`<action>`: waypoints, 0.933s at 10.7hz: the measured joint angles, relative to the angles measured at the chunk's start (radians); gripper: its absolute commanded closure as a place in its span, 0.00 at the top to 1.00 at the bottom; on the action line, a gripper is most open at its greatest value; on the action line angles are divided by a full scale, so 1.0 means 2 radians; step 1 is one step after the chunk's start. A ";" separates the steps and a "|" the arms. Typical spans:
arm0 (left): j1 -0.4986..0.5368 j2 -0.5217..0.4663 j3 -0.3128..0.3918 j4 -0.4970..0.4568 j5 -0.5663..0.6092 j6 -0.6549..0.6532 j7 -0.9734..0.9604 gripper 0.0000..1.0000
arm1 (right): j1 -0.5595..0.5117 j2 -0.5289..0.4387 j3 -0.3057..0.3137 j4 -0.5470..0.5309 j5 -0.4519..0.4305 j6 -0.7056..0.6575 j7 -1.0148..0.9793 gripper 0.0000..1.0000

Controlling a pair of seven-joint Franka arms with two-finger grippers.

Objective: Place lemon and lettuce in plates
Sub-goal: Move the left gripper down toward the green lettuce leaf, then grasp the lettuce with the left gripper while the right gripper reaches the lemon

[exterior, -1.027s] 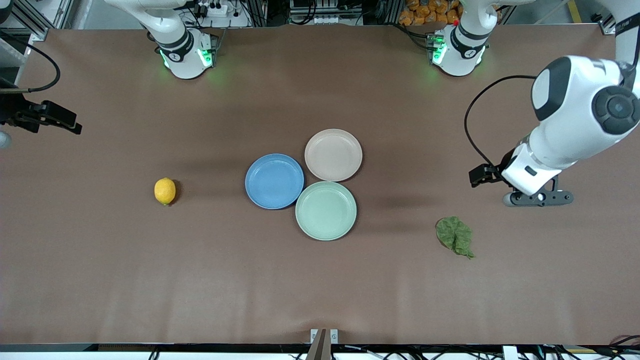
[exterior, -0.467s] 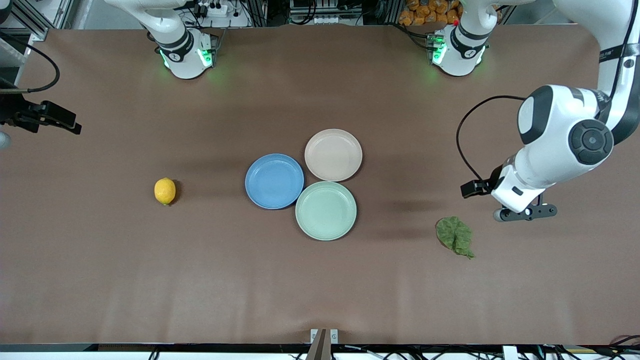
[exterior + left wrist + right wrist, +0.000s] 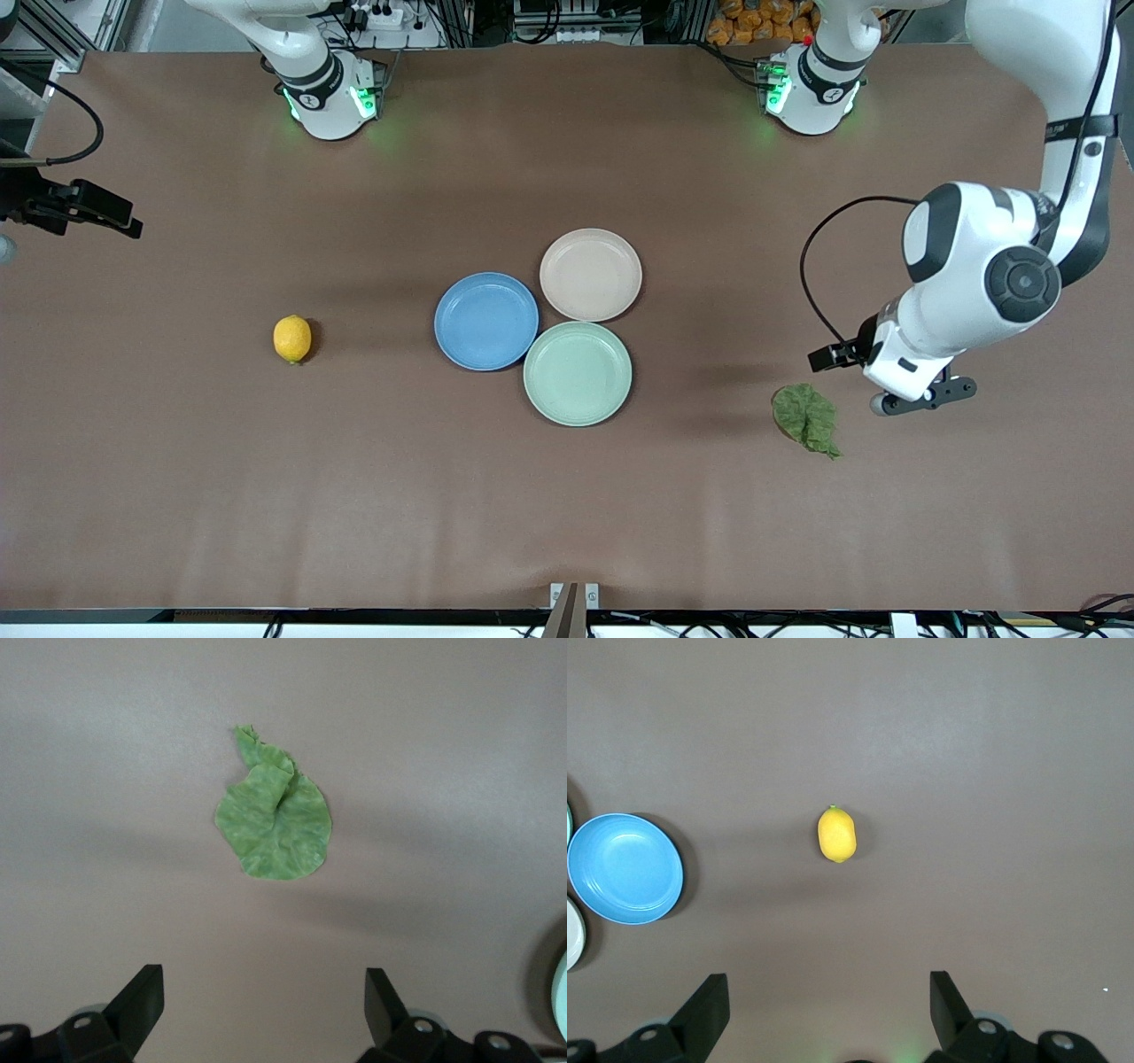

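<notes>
Approach to the lettuce (image 3: 805,419): left end effector (image 3: 257,1010), fingers apart, must drop and pinch it; right end effector (image 3: 824,1010), equally spread, waits above the lemon (image 3: 836,835).

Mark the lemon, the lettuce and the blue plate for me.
lemon (image 3: 292,338), front view, middle of the fruit.
lettuce (image 3: 804,417), front view, middle of the leaf.
blue plate (image 3: 486,321), front view, bare middle of the dish.

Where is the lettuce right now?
The lettuce lies flat on the table toward the left arm's end, apart from the green plate, with the open left gripper beside it.
</notes>
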 measured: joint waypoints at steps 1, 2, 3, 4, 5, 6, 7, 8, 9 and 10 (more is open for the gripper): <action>0.000 0.011 0.000 0.004 0.011 0.005 -0.003 1.00 | 0.000 0.000 0.000 0.000 0.000 0.000 0.000 1.00; 0.000 0.022 0.000 0.006 0.021 0.010 -0.005 1.00 | 0.000 0.000 0.000 0.000 0.000 0.000 0.000 1.00; 0.000 0.034 0.000 0.010 0.025 0.015 -0.005 1.00 | -0.001 0.001 0.000 -0.001 0.000 0.000 0.000 1.00; 0.000 0.048 0.000 0.018 0.025 0.019 -0.007 1.00 | -0.003 0.003 0.000 -0.003 0.000 0.000 0.000 1.00; 0.000 0.062 0.001 0.030 0.025 0.020 -0.009 1.00 | -0.004 0.007 0.000 -0.004 0.000 0.000 0.000 1.00; 0.000 0.076 0.002 0.041 0.025 0.020 -0.011 1.00 | -0.004 0.016 0.000 -0.006 0.000 0.001 0.000 1.00; 0.000 0.088 0.003 0.052 0.025 0.020 -0.012 1.00 | -0.004 0.030 0.000 -0.006 0.000 0.005 0.000 1.00; 0.000 0.097 0.004 0.058 0.026 0.020 -0.012 1.00 | -0.004 0.045 0.000 -0.007 0.000 0.011 0.000 1.00; 0.000 0.106 0.004 0.062 0.030 0.025 -0.013 1.00 | -0.004 0.062 0.000 -0.007 0.000 0.019 -0.001 1.00; 0.000 0.114 0.004 0.063 0.035 0.035 -0.014 1.00 | -0.004 0.078 0.001 -0.007 0.000 0.025 -0.004 1.00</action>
